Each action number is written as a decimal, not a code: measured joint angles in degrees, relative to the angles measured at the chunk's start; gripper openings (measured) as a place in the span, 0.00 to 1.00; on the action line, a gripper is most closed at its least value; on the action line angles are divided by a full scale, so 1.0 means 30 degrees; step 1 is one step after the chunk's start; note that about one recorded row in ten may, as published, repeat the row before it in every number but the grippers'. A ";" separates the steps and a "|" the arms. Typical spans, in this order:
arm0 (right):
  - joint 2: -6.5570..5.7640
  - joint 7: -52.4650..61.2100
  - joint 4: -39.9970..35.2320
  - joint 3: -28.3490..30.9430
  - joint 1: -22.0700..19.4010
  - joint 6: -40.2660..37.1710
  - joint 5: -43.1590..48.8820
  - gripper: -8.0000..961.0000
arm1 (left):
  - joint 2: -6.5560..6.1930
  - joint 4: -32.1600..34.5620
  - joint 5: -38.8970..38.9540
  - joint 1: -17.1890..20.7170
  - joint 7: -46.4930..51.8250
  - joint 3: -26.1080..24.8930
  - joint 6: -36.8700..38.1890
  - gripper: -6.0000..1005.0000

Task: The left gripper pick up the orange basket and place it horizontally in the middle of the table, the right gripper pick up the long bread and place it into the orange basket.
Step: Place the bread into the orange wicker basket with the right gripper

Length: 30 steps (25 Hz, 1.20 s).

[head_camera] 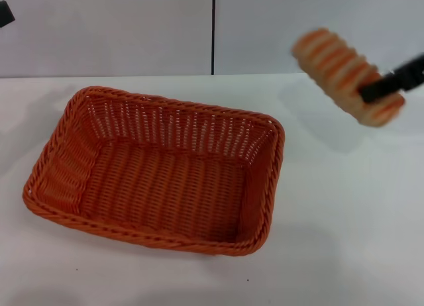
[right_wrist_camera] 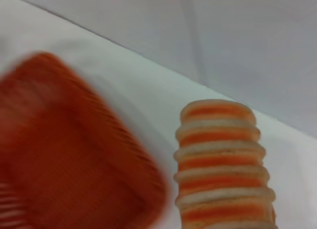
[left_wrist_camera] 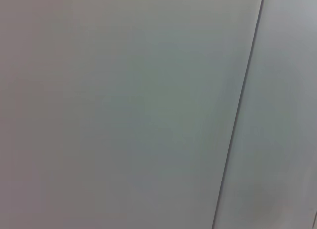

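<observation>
Long bread [head_camera: 346, 74] hangs in the air, clamped in your right tool [head_camera: 387, 86], which grips it near its lower end; the loaf tilts, its free end pointing up and away from the tool. The orange basket [head_camera: 159, 167] sits on the table [head_camera: 344, 220] below and to the left of the tool, well apart, and it holds nothing. Carry the loaf leftward until it is over the basket's floor, not its braided rim, then lower and turn it so its length runs along the basket's long side before you let go. Your left tool [head_camera: 5, 13] is parked at the far left; I cannot tell its state.
</observation>
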<state>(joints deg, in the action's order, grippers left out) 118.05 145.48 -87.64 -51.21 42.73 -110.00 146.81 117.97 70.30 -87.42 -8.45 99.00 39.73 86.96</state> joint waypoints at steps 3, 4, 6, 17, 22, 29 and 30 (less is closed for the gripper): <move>0.0110 0.0303 -0.0918 -0.0584 0.0475 -0.1120 -0.1760 0.39 | 0.0004 -0.0200 0.0011 -0.0072 -0.0011 0.0001 0.0034 0.58; 0.0185 0.0590 -0.1018 -0.1662 0.0689 -0.1442 -0.3244 0.38 | 0.0009 -0.0212 0.0019 -0.0076 -0.0012 0.0001 0.0044 0.58; 0.0200 0.0707 -0.0878 -0.2242 0.0728 -0.1447 -0.3991 0.36 | 0.0009 -0.0212 0.0019 -0.0076 -0.0012 0.0001 0.0044 0.58; 0.0229 -0.1837 0.5724 -0.5915 0.1819 0.2461 -0.7914 0.27 | 0.0074 -0.0262 0.0341 -0.0058 -0.0014 0.0019 0.0918 0.58; 0.0230 -0.3821 0.7458 -0.5773 0.1779 0.4257 -0.8455 0.25 | 0.0042 -0.0262 0.0462 0.0123 -0.0103 0.0002 0.1153 0.58; 0.0230 -0.5401 0.8442 -0.5685 0.1705 0.5383 -0.9597 0.43 | 0.0021 -0.0321 0.0484 0.0227 -0.1200 0.0000 0.1608 0.58; 0.0230 -0.5401 0.8442 -0.5685 0.1705 0.5383 -0.9597 0.45 | 0.0021 -0.0321 0.0484 0.0227 -0.1200 0.0000 0.1608 0.58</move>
<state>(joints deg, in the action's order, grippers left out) 118.74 129.27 -62.31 -68.27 47.85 -93.85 118.02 118.03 69.34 -85.97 -7.76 95.40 39.73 91.78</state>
